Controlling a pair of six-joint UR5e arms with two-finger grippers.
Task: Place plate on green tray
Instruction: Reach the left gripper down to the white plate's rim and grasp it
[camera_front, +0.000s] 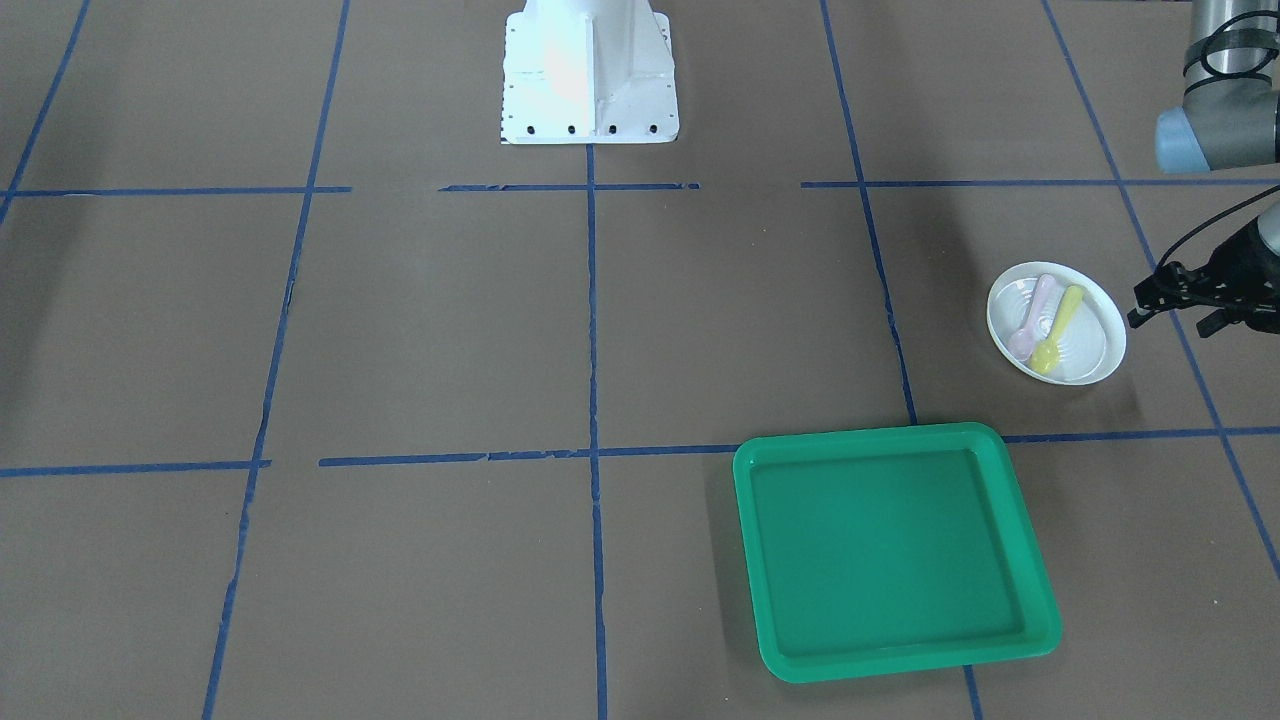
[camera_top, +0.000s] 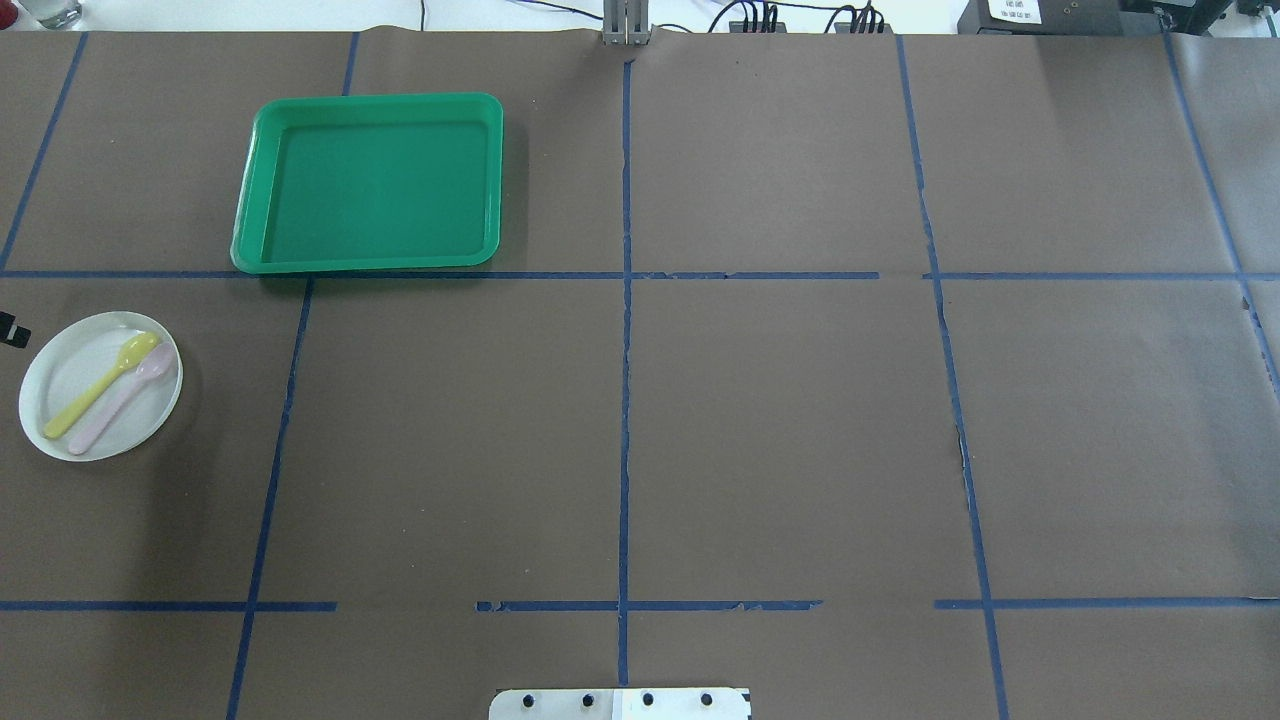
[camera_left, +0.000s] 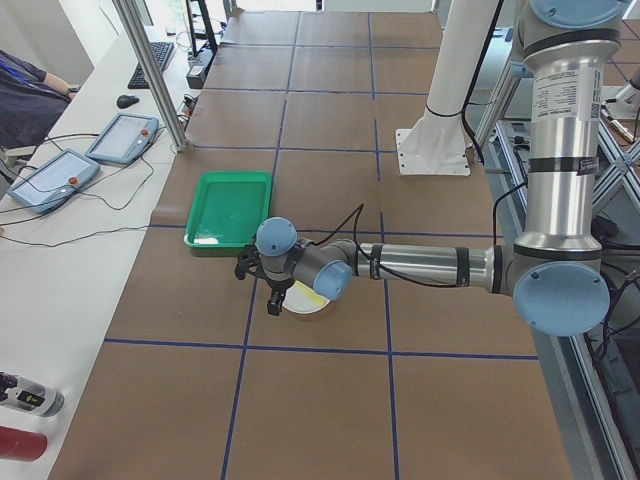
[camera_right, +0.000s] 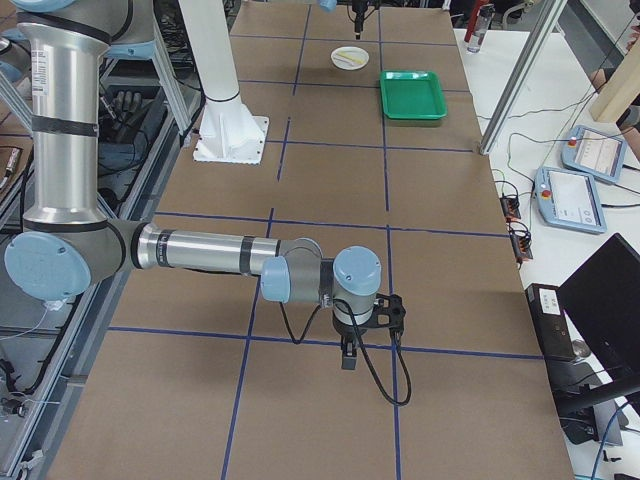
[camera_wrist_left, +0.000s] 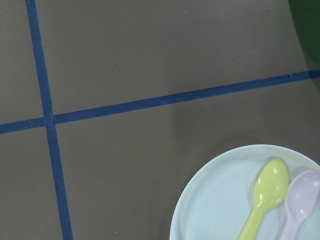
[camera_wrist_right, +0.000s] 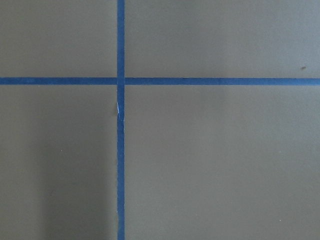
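Hovering just beside the plate, left gripper touching nothing; jaws' spread unclear.

Both the left arm and the right arm are brushed silver tubes joined by grey housings with round pale-blue caps. Black bands ring the left arm's thicker tube, which carries a printed label too small to read. A thin black cable loops along each forearm. The left gripper looks matt black and angular. The white pedestal has a flat flange studded with dark screws.
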